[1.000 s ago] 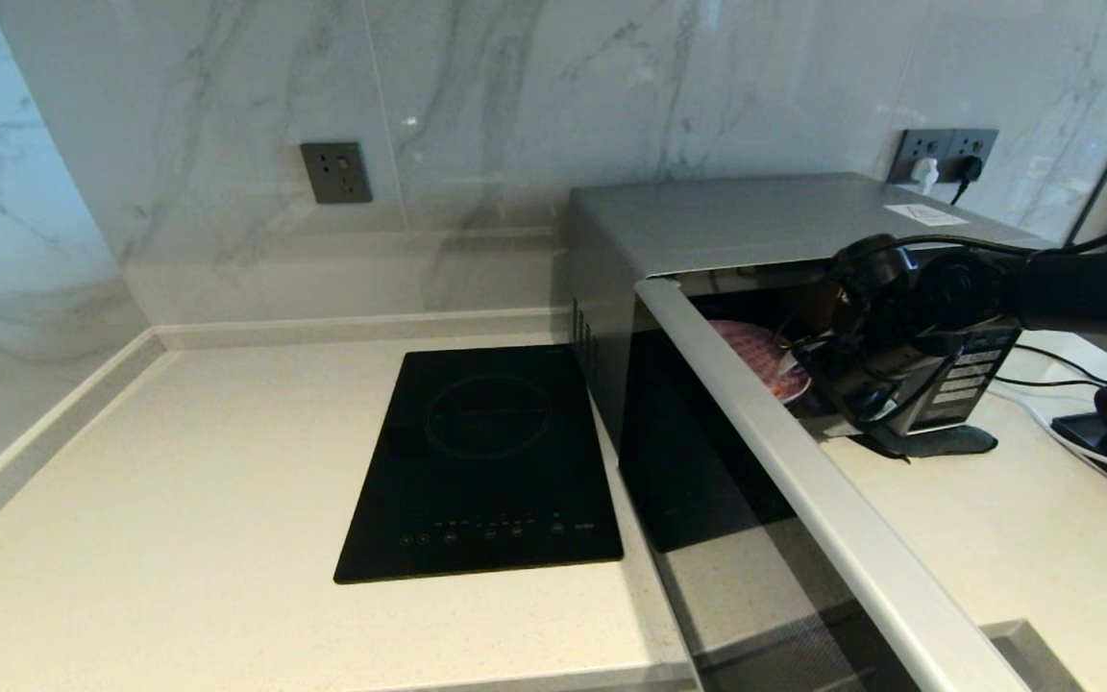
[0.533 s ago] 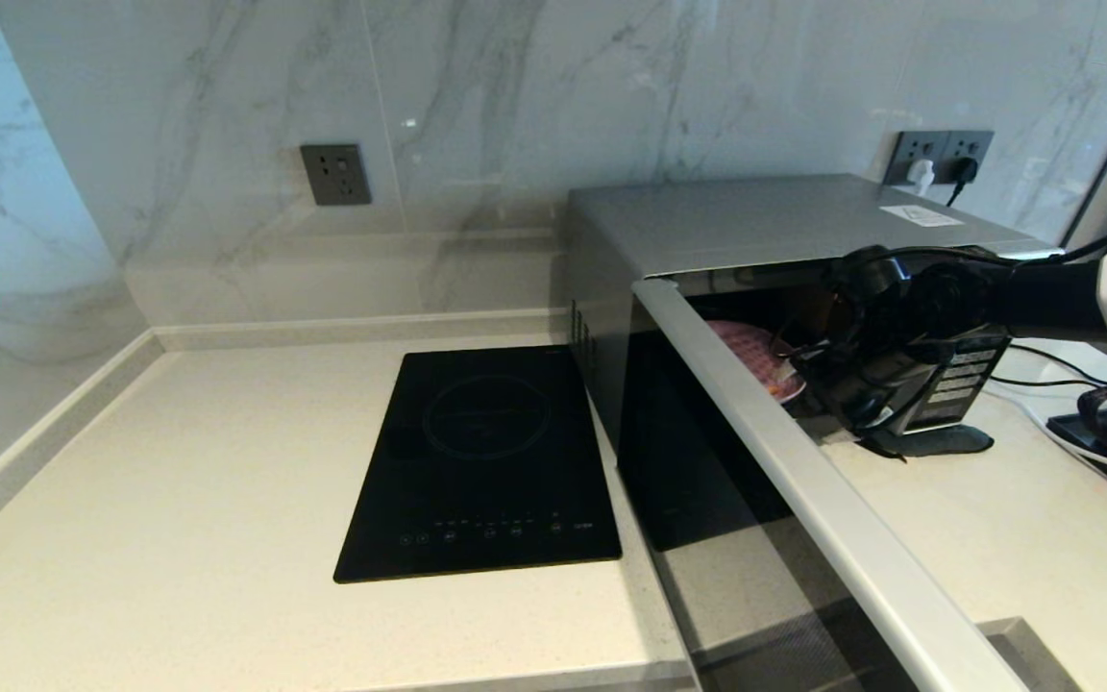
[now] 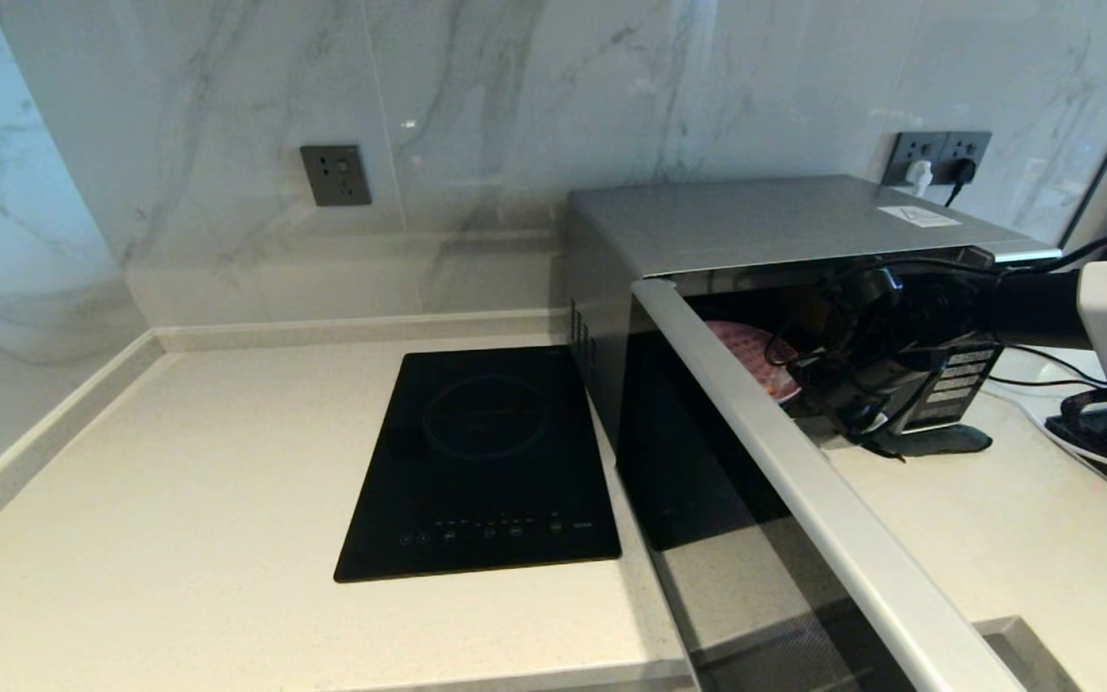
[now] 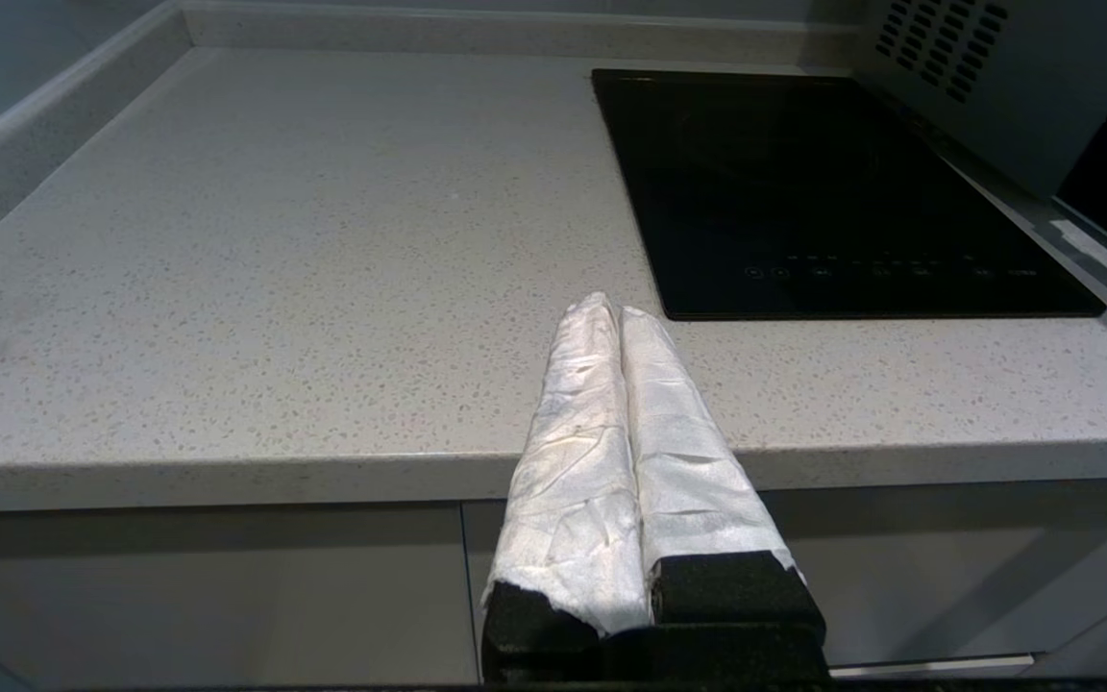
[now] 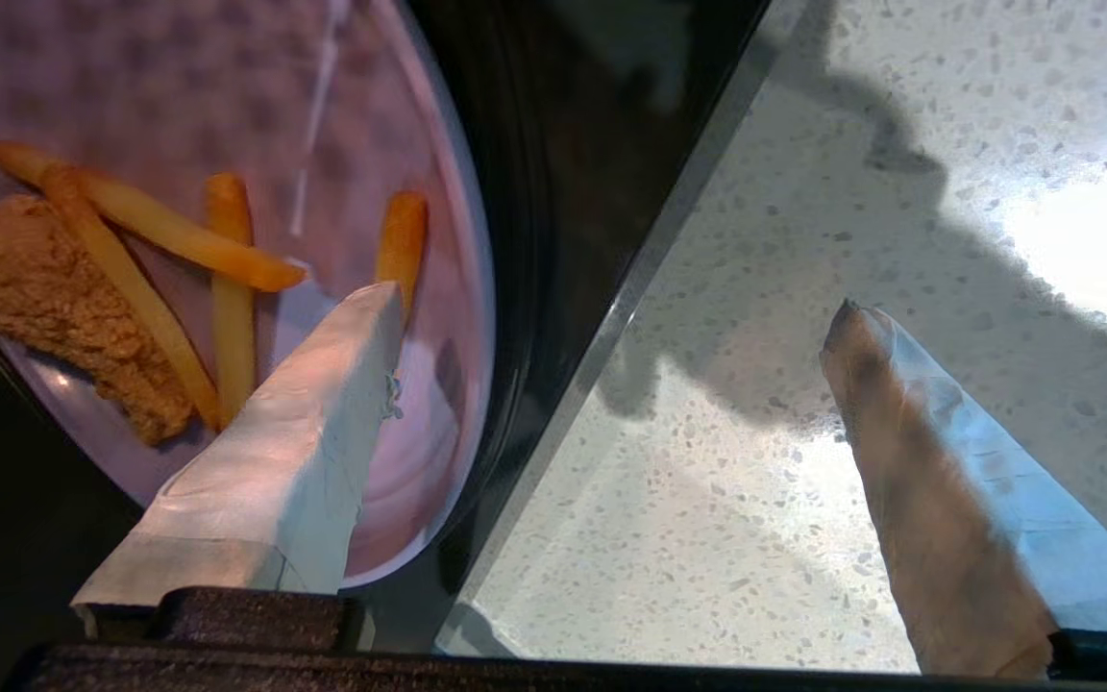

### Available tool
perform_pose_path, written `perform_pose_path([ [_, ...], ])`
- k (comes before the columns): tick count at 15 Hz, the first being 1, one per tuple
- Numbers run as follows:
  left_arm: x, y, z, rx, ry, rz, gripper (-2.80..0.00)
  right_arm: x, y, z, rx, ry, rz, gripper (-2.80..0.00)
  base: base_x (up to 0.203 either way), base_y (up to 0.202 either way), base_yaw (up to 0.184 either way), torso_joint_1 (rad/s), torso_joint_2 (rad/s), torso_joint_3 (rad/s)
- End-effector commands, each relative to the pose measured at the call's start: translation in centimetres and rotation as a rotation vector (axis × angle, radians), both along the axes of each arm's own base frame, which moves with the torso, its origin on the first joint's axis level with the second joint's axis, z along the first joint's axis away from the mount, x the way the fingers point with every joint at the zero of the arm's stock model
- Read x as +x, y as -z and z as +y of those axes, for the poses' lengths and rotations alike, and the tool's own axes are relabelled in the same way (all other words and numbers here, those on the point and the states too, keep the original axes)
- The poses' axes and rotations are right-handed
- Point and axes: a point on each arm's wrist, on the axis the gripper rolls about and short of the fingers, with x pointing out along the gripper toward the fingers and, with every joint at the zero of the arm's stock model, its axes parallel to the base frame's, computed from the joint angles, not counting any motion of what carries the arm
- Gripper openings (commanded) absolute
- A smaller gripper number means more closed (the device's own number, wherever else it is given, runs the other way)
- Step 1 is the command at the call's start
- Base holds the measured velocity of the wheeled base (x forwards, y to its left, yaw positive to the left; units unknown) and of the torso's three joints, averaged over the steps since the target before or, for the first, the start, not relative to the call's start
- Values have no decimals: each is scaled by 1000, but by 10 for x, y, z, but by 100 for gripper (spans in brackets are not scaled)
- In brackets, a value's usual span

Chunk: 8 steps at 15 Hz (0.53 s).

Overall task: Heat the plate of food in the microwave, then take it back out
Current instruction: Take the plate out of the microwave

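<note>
The right pincer (image 5: pixel 611 308) gapes wide at the microwave (image 3: pixel 755 226) mouth. One finger (image 5: pixel 304 423) hovers over the plate of food (image 5: pixel 438 288); the other hangs over the surface (image 5: pixel 803 192).

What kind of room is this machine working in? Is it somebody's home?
Most likely a home-style kitchen. There is a speckled stone worktop with a black induction hob set into it, a microwave standing open beside it, and a marble-look wall with sockets.
</note>
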Motion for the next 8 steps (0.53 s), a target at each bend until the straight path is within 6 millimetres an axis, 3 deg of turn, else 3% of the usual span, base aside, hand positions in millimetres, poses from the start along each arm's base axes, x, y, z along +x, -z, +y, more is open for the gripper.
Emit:
perform_pose_path([
  [1,0,0,0,-1,-1,1,-280,0,4,0,1,5,16,0,0,0,0,0,0,0],
  [3,0,0,0,-1,-1,1,-280,0,3,0,1,5,13,0,0,0,0,0,0,0],
  [4,0,0,0,-1,-1,1,-280,0,2,0,2,5,12,-280,0,0,0,0,0,0],
  [8,0,0,0,-1,-1,1,-280,-3,-3,0,0,7,6,-280,0,0,0,0,0,0],
])
